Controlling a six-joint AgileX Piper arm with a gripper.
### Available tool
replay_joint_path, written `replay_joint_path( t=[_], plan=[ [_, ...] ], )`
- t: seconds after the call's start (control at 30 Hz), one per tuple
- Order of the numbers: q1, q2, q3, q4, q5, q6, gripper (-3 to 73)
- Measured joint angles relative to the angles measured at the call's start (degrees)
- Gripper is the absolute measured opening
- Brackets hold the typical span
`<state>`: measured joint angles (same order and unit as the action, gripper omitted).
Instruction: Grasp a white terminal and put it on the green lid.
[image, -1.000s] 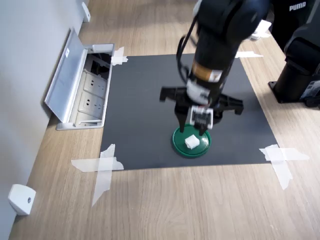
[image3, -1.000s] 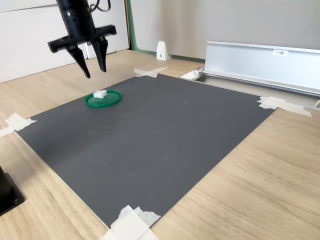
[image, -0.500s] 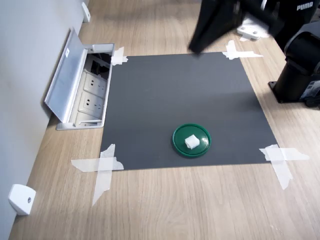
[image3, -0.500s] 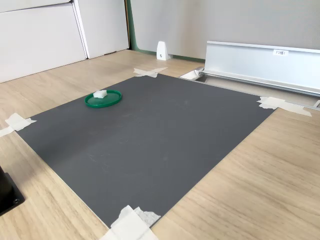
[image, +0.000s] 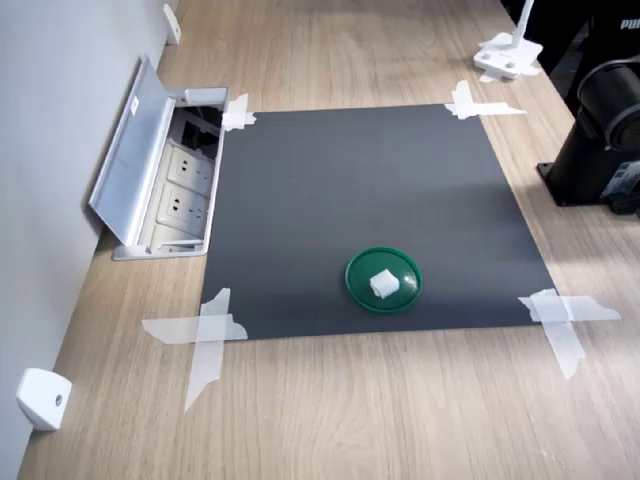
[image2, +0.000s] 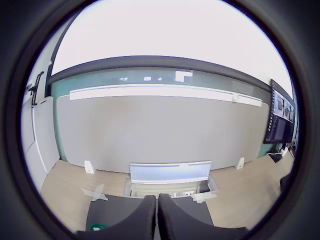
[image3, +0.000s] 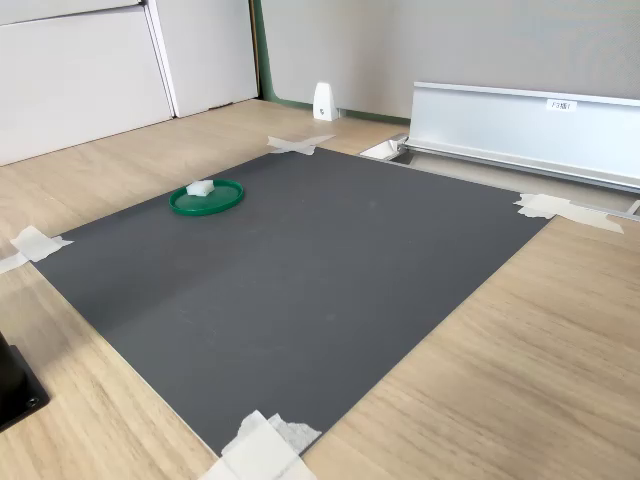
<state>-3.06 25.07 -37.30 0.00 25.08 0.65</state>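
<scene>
My tool (image2: 157, 220) shows as two dark fingers pressed together with only a thin seam between them. Just behind them lies the dark mat (image2: 107, 212), and a sliver of the green lid (image2: 96, 228) peeks out beside one finger. Past the mat stands the open socket box (image2: 170, 177) with its raised silver flap, backed by a grey wall (image2: 160, 130).

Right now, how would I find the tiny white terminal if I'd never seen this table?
Look at the dark mat taped to the wooden table. On it lies one round green lid, and the white terminal sits on that lid. It is a small blocky cube, unlike the flat tape strips.
</scene>
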Motion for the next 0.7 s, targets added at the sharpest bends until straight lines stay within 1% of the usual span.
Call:
replay_joint_path(
  t=[0.27,0.5,0.7],
  plan=[
    [-4.67,-11.56,11.51,1.03,0.39,0.24,-0.7],
    [-5.11,-18.5,20.62,1.88,0.44,0.24,-0.7],
    [-5.11,-24.67,25.49,2.33,0.73,0.24,-0.7]
  ],
)
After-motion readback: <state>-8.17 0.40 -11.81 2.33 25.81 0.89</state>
